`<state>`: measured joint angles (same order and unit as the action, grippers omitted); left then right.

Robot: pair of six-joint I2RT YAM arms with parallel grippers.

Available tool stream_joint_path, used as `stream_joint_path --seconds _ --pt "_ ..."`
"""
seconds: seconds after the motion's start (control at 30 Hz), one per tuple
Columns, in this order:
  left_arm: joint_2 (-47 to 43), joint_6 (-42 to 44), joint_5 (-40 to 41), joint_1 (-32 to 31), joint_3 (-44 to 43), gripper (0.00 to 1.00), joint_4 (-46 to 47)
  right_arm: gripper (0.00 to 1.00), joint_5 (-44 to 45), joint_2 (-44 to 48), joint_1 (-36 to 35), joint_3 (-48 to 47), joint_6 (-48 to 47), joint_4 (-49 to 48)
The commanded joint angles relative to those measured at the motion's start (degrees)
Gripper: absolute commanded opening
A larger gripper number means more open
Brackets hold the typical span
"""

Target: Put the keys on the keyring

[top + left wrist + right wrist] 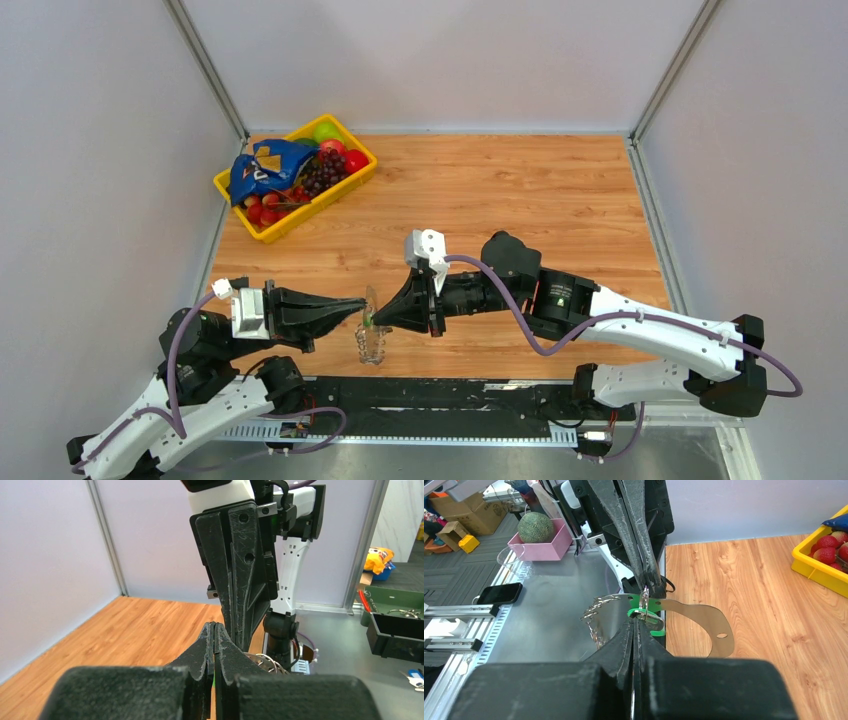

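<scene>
Left gripper (358,309) and right gripper (376,318) closed; reaching inward level, tips meeting

Both arms are reaching toward each other, left gripper (360,309) and right gripper (374,320) meeting tip to tip, jaws pressing closed.

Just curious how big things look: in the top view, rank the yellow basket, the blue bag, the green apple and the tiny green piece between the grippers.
1. yellow basket
2. blue bag
3. green apple
4. green key piece, a mere speck
The differences are plain, so distance from the camera changes nothing.
</scene>
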<state>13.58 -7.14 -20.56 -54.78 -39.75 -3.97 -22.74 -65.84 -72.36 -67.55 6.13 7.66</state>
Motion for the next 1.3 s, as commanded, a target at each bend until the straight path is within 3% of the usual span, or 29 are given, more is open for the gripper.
stream_joint_path --seconds 0.0,0.03,0.17,0.53,1.27 --pt "-0.74 0.61 0.90 -0.11 -0.69 0.00 3.66 0.00 -1.04 0.96 -0.49 -0.21 0.85 -0.71" --pt "-0.74 0.58 0.88 -0.08 -0.69 0.00 3.64 0.00 -1.04 0.98 -0.50 -0.28 0.82 -0.72" --pt "-0.77 0.57 0.89 -0.08 -0.68 0.00 3.63 0.16 -0.26 1.51 -0.59 -0.29 0.62 -0.64" --pt "-0.82 0.46 0.53 -0.11 -0.77 0.00 3.62 0.30 3.22 4.00 -0.59 -1.38 -0.49 1.31" --pt "-0.91 0.39 0.33 -0.06 -0.43 0.00 3.62 0.37 4.19 0.85 -0.68 -3.94 -1.38 0.19"
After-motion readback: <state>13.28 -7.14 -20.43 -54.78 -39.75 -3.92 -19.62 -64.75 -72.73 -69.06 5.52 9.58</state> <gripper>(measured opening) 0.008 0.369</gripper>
